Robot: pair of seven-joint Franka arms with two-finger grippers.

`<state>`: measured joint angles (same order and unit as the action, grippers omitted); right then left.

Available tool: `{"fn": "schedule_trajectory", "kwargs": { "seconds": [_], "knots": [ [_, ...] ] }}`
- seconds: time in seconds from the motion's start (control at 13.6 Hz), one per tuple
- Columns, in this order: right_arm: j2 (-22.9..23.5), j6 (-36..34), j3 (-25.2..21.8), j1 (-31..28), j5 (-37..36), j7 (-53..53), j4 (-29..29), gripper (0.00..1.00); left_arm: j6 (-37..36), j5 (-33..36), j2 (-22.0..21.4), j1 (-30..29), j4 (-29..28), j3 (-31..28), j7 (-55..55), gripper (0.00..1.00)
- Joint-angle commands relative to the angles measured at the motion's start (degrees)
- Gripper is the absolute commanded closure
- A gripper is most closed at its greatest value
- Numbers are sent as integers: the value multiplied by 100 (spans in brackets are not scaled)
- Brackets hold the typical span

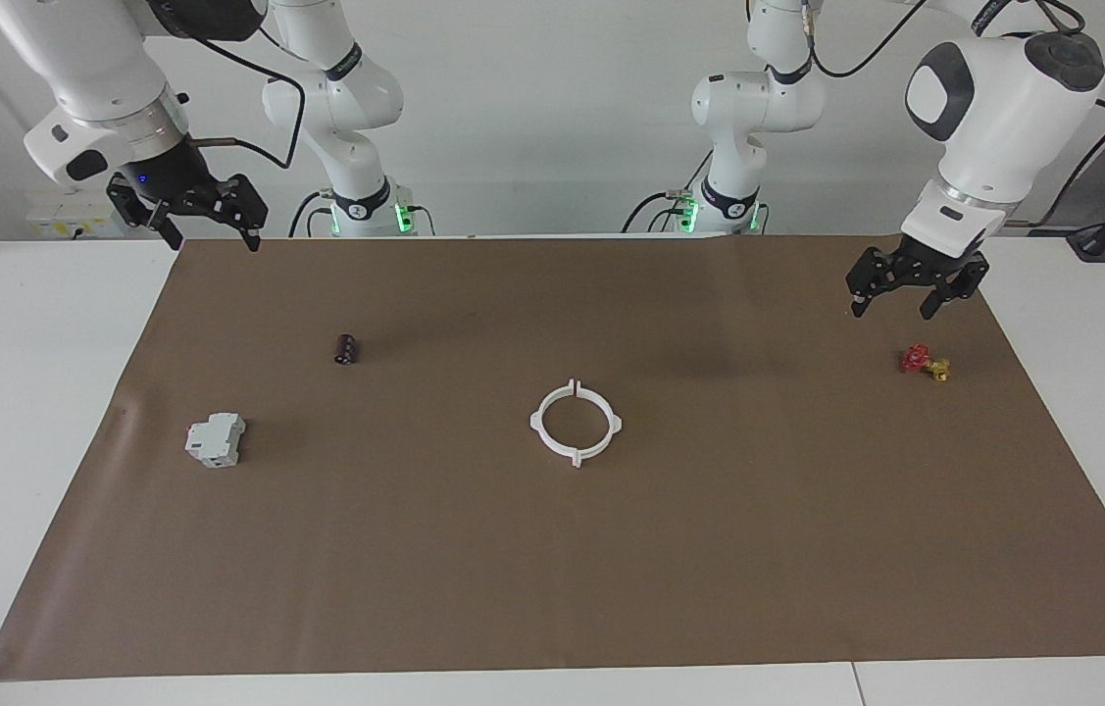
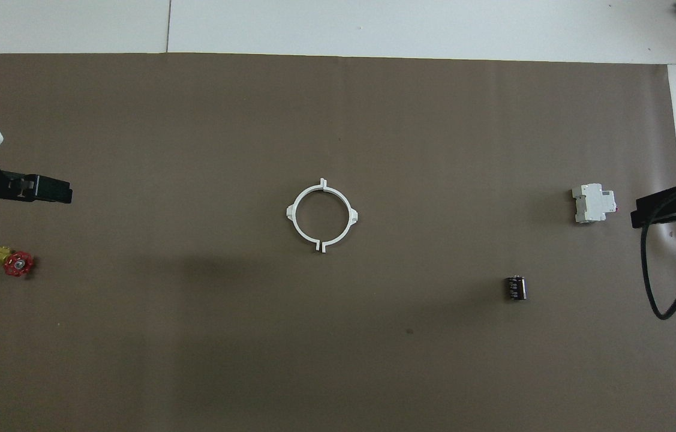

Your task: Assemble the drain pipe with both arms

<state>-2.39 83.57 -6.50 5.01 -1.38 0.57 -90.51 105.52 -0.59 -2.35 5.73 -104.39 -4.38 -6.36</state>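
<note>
1. While both arms hang raised at the table's ends, the left gripper (image 1: 898,294) hovers with its fingers spread and empty above the brown mat (image 1: 552,569), over a spot farther from the robots than the red-and-yellow valve (image 1: 925,363).
2. At the right arm's end, the right gripper (image 1: 209,227) is likewise spread and holds nothing; it hangs over the middle of the mat's end, well above everything on the mat.
3. At that end of the mat lie a small dark cylinder (image 1: 346,349), probably a capacitor, and, farther from the robots, a grey-white blocky box (image 1: 216,439) that looks like a circuit breaker.
4. At the mat's middle sits the drain pipe (image 1: 576,423): two white half-rings lying flat, their end tabs meeting, or very nearly, so the pair reads as one ring.
5. My judgement: the ring already looks joined, which would explain why both grippers stand off wide and empty, parked clear of the work.
6. Whether the tabs are truly locked cannot be told from either view.
</note>
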Motion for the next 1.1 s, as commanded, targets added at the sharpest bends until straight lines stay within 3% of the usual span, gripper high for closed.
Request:
{"fn": "schedule_trajectory", "kwargs": {
  "seconds": [0.0,0.44,1.03],
  "knots": [
    [19,63,-1,-27,67,5,16,0,-190,-82,112,51,163,-19,-67,0],
    [19,63,-1,-36,67,5,16,0,-567,-82,323,78,681,16,-50,0],
    [19,63,-1,-27,67,5,16,0,-568,-82,253,104,665,52,-41,0]
  ]
}}
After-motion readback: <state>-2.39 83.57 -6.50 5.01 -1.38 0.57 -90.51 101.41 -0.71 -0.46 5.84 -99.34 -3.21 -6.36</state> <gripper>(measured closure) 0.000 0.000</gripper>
